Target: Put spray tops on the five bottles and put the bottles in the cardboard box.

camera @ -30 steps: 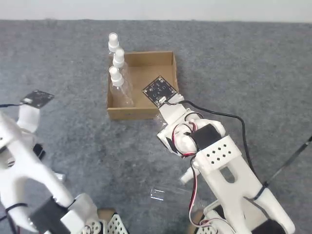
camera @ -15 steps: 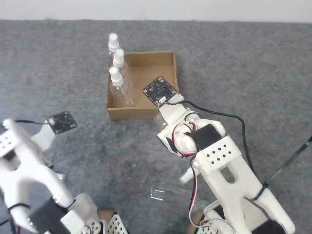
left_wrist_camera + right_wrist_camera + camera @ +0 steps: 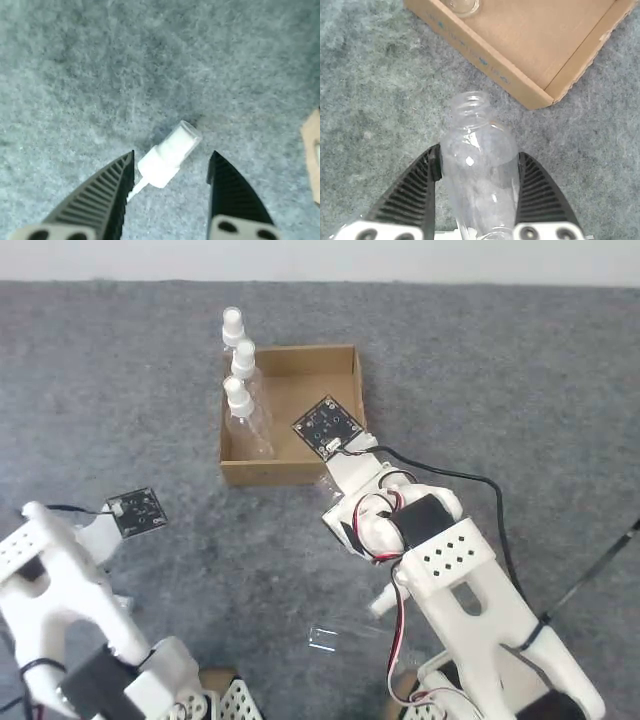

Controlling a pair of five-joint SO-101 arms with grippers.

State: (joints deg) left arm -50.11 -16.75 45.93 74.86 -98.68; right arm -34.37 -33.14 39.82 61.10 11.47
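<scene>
In the right wrist view my right gripper (image 3: 479,154) is shut on a clear bottle (image 3: 479,165) with a bare, open neck, just in front of the cardboard box (image 3: 535,45). In the left wrist view a white spray top (image 3: 167,156) lies on the carpet between the fingers of my open left gripper (image 3: 172,157). The high view shows the cardboard box (image 3: 345,375) with three capped bottles (image 3: 243,405) along its left wall. The right arm's wrist (image 3: 384,474) hangs over the box's front edge.
A second clear bottle without a top (image 3: 338,636) lies on the grey carpet near the front, between the two arm bases. The left arm's wrist (image 3: 86,546) sits at the left front. Open carpet lies left and right of the box.
The left arm has swung its wrist from the far left toward the front and centre, lowering over the carpet. The right arm and its bottle have stayed put.
</scene>
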